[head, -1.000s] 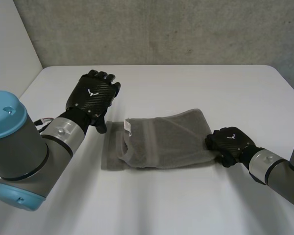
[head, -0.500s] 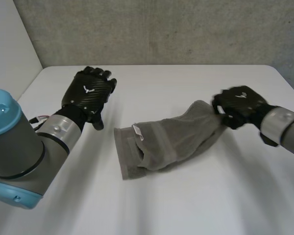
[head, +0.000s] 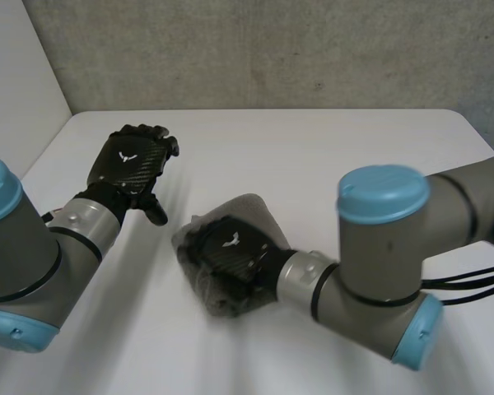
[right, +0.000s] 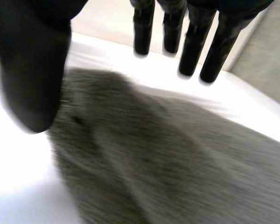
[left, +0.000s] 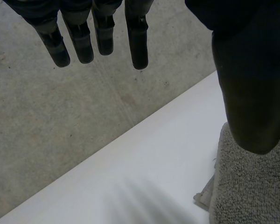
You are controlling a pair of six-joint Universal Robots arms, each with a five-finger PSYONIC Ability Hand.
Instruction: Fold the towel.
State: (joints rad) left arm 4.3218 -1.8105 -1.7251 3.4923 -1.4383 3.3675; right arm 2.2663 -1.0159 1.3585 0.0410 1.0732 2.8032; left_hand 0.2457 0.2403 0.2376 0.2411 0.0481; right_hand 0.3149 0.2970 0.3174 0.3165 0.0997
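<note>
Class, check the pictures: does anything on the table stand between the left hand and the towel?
Nothing visible does. Bare table separates the open left hand from the towel; the right hand is moving above the towel.

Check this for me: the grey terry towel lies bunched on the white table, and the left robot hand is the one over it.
Wrong hand. The head view shows the right robot hand over the bunched grey terry towel on the white table; the left robot hand is off to the side, apart from the towel.
</note>
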